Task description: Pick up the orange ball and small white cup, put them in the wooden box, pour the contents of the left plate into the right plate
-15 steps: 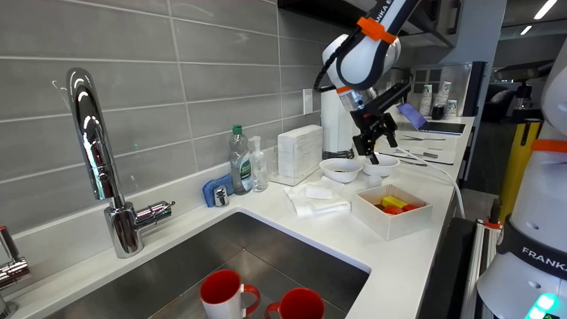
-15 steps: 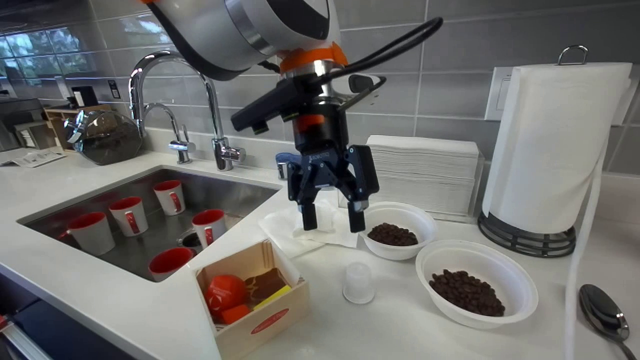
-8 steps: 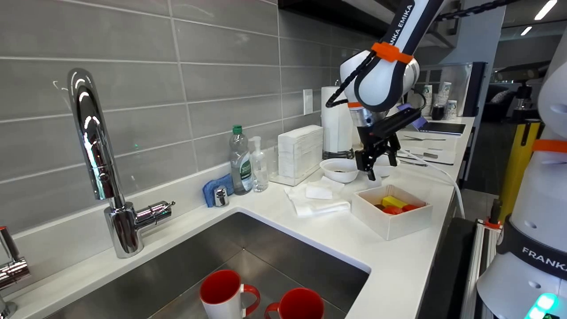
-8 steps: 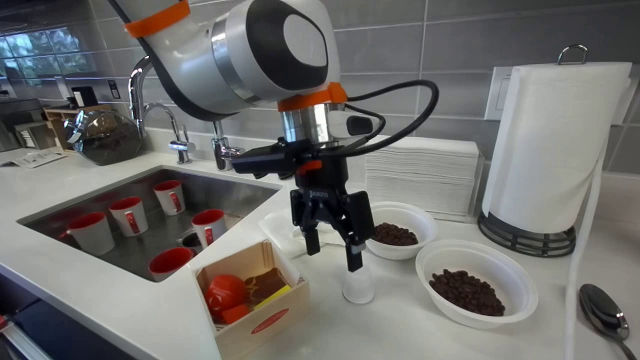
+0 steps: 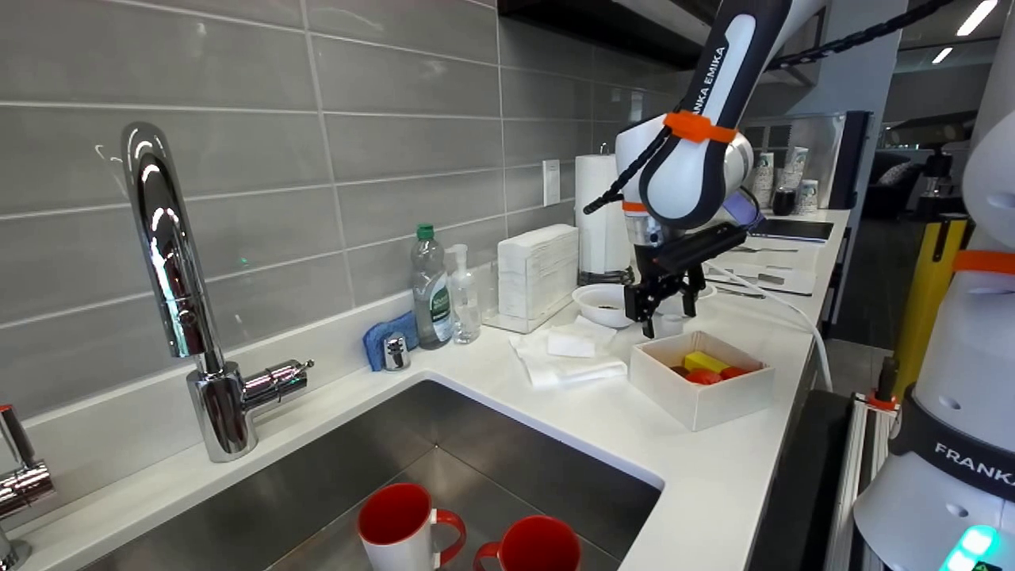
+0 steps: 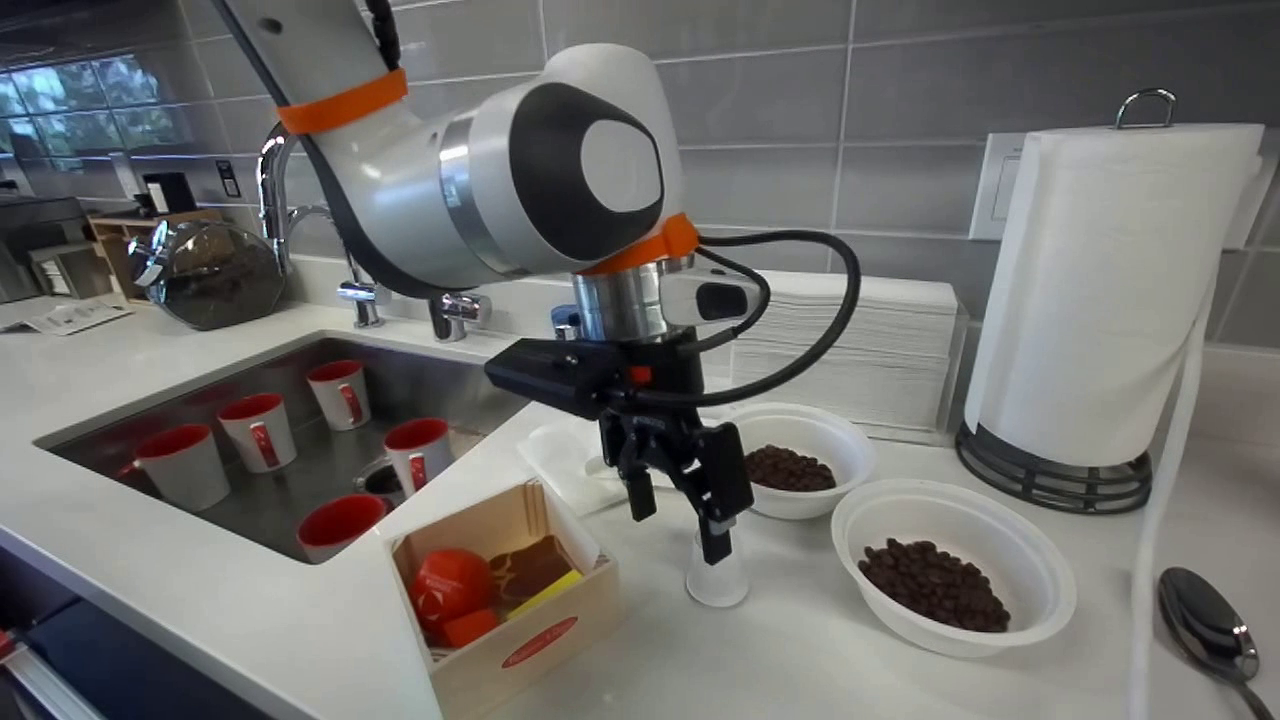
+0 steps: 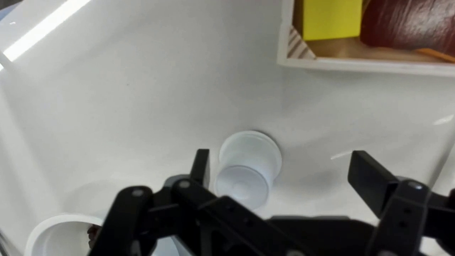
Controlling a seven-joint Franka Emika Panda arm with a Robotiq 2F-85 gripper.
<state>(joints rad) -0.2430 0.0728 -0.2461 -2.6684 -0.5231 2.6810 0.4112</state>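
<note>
The small white cup (image 6: 718, 588) stands upside down on the counter. My gripper (image 6: 680, 527) is open and empty just above it. In the wrist view the cup (image 7: 245, 170) lies between the open fingers, nearer the left one, apart from the right one. The orange ball (image 6: 452, 585) sits inside the wooden box (image 6: 535, 650), which also shows in the wrist view (image 7: 355, 65). Two white bowls hold dark beans: the left bowl (image 6: 848, 450) behind the gripper and the right bowl (image 6: 1045, 570). In an exterior view the arm partly hides the right bowl.
Yellow, brown and orange pieces share the box. A sink (image 6: 130, 470) with several red-white mugs lies beyond it. Paper napkins (image 5: 567, 357), a napkin stack (image 5: 539, 274) and a paper towel roll (image 6: 1110, 300) stand along the wall. A white cable (image 6: 1165, 500) and a spoon (image 6: 1205, 620) lie right.
My gripper has come down from above the counter to the white cup and tilted slightly. It stays open. The cup, box and bowls have not moved.
</note>
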